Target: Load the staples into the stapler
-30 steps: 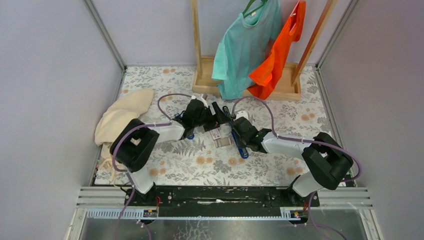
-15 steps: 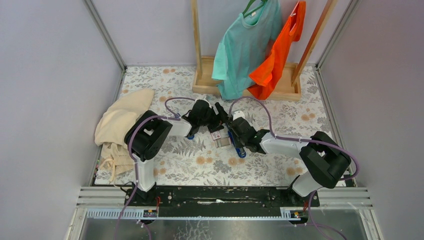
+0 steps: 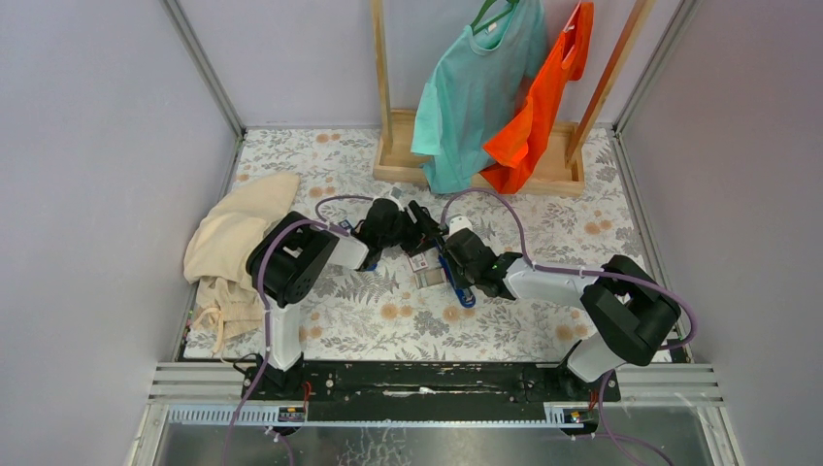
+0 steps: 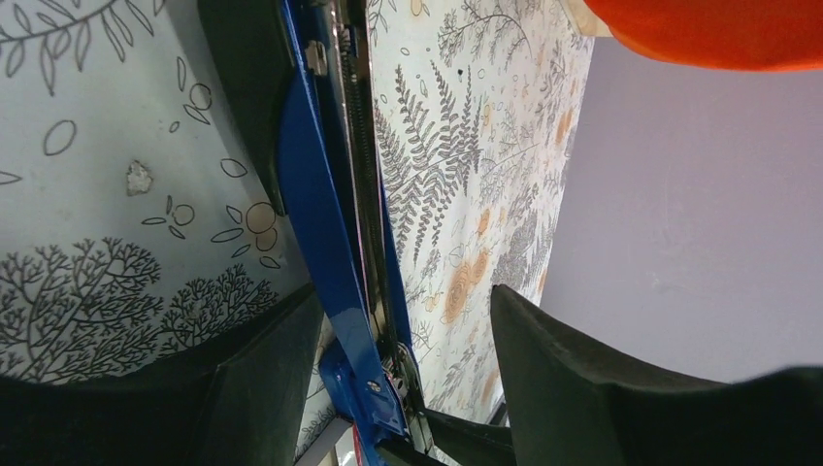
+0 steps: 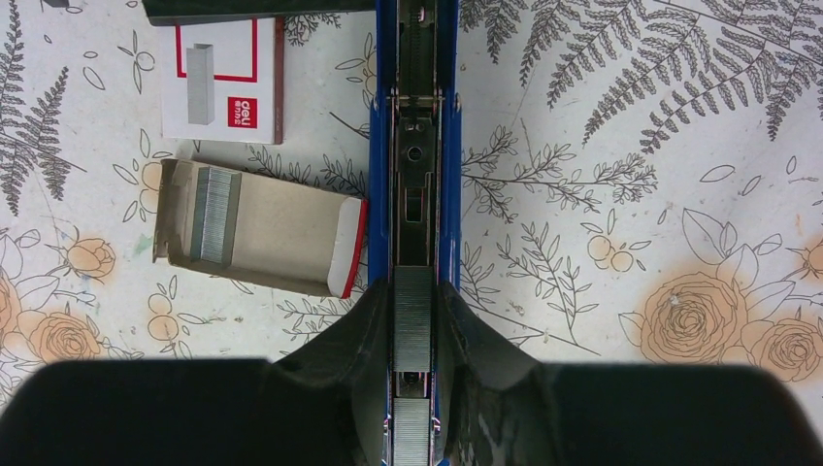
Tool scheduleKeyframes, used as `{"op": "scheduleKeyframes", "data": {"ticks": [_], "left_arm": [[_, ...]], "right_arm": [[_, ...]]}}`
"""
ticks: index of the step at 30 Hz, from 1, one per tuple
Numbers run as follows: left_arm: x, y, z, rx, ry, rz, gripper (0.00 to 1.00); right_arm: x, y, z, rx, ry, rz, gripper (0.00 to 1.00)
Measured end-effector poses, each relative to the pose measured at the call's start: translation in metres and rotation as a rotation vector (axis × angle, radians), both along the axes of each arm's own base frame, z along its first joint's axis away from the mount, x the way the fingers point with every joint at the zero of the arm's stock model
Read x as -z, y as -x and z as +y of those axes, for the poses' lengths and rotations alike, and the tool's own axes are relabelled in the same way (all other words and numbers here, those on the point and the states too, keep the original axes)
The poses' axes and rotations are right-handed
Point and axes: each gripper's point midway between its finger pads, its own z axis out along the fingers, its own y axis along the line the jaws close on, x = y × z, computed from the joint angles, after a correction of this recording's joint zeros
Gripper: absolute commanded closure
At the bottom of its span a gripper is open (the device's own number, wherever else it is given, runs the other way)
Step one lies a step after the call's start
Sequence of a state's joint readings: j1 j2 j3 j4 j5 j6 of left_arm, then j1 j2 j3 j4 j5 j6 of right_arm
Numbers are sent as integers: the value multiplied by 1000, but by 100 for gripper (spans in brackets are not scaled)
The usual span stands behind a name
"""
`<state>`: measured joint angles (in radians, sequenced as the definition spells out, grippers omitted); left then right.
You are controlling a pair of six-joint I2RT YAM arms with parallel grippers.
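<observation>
A blue stapler (image 5: 414, 155) lies opened on the flowered cloth, its magazine channel facing up. A silvery strip of staples (image 5: 411, 309) sits in that channel, and my right gripper (image 5: 412, 335) is shut on it from both sides. More staples (image 5: 215, 214) rest in an open cardboard tray (image 5: 281, 233) to the left. My left gripper (image 4: 400, 299) stands open around the stapler's raised blue arm (image 4: 320, 223). One finger (image 4: 252, 369) is close against that arm and the other is apart from it. From above, both grippers meet at the stapler (image 3: 458, 289).
A white staple box (image 5: 221, 83) lies beside the tray. A beige cloth bundle (image 3: 238, 233) sits at the left. A wooden rack (image 3: 403, 160) at the back holds a teal shirt (image 3: 480, 87) and an orange one (image 3: 543, 107). Purple walls enclose the table.
My left arm has folded in and its gripper has moved right toward the stapler, with the jaws narrowing around the blue arm. The right gripper has edged slightly left and kept its grip.
</observation>
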<state>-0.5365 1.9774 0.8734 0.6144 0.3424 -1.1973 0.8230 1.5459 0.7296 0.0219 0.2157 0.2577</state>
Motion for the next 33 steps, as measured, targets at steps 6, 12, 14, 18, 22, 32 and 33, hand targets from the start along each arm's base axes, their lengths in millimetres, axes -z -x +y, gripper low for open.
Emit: {"op": "scheduleKeyframes", "data": {"ticks": [6,12,14,18,22,32,33], "left_arm": [[-5,0,1,15,9,-83,34],[-21,-4,-1,36,27,-214,34],[-28,-5,-1,43,30,-260,33],[-42,-7,-3,56,11,-350,33],[-53,-6,-4,61,-26,-429,33],[-65,5,-15,100,-153,-586,34],[-67,8,-17,109,-163,-603,34]], "right_arm": [[0,-1,1,-2,-3,-5,96],[0,-1,1,0,-8,-11,96],[0,-2,1,0,-12,-14,96],[1,-2,2,-1,-22,-24,96],[1,-3,2,3,-40,-48,95],[1,-9,1,28,-82,-139,92],[1,-10,0,34,-86,-150,92]]}}
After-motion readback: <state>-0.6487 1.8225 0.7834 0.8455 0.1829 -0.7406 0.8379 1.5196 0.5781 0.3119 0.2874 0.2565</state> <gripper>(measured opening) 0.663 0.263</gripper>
